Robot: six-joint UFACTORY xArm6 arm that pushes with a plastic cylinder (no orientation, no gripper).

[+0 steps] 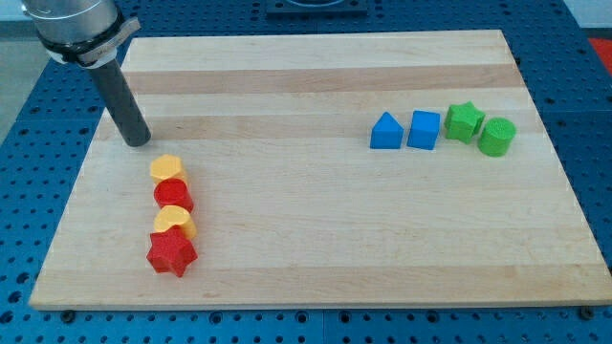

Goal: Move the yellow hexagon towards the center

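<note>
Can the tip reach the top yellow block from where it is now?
Probably yes: my tip stands just up-left of the yellow hexagon block, with bare wooden board between them.

Arm housing point(75, 24) above my tip point(140, 141) cut off by view's top edge — counter's front-right corner cut off by right edge.
</note>
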